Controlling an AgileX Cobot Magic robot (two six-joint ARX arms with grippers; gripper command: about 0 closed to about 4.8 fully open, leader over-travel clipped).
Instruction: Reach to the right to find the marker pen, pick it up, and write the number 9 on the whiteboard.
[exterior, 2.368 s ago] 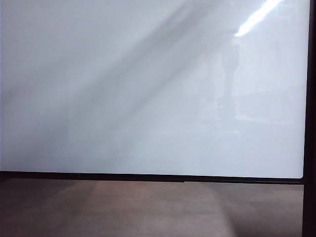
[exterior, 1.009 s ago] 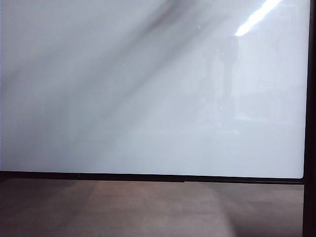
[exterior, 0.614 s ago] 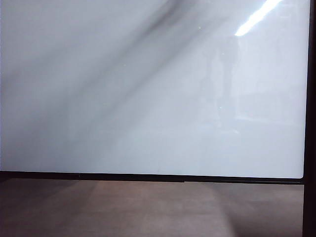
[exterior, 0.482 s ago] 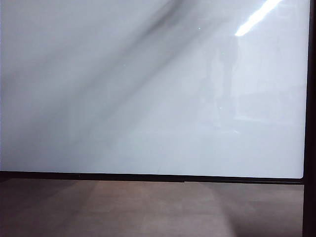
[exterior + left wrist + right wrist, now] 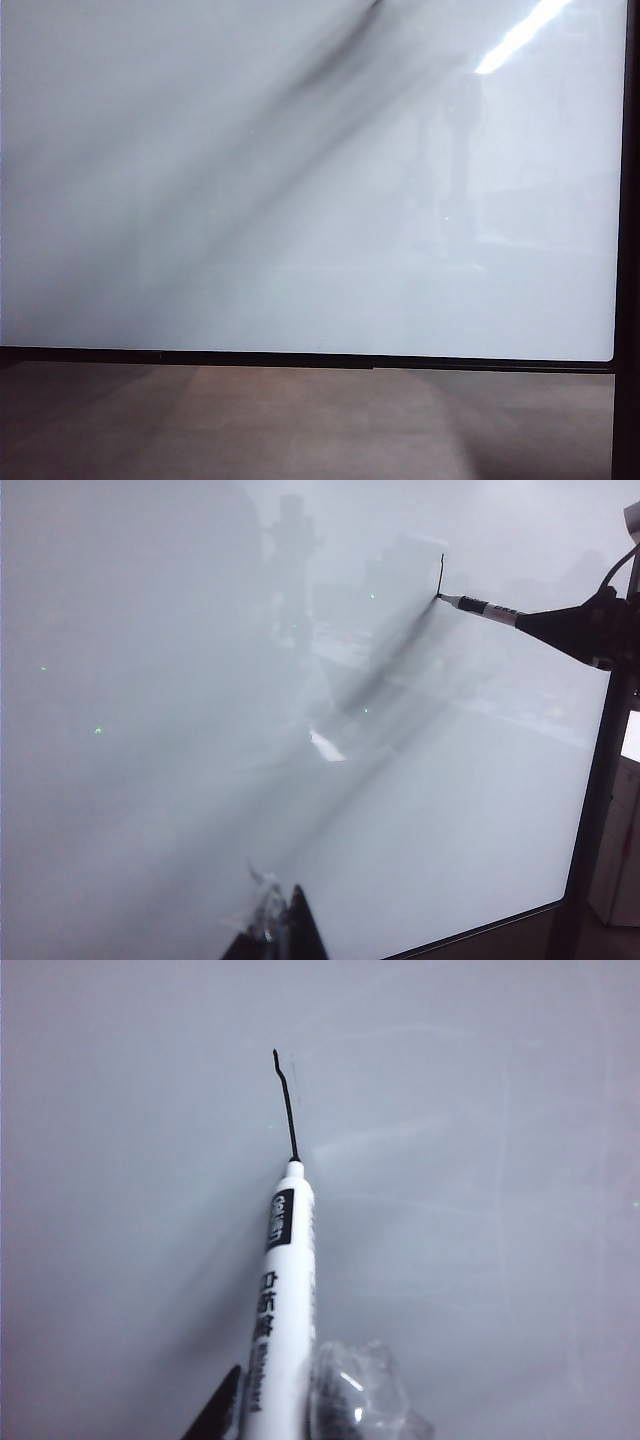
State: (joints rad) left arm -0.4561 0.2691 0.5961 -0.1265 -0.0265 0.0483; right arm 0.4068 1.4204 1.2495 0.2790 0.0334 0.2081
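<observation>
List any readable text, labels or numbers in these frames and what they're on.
Marker pen: a black label near the tip with white lettering, and dark print down the white barrel; the label reads "Deli", the barrel print partly reads as Chinese characters and "Whiteboard".
Whiteboard: no printed text. One short black stroke running from the pen tip, not yet a readable number.
Nothing else carries text.
The right end effector holds the pen.

Marker pen (image 5: 278,1290) tip touching whiteboard (image 5: 480,1160)

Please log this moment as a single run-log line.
right end effector: shut on marker pen | tip on whiteboard | number 9: one short stroke | left end effector: shut, idle
</observation>
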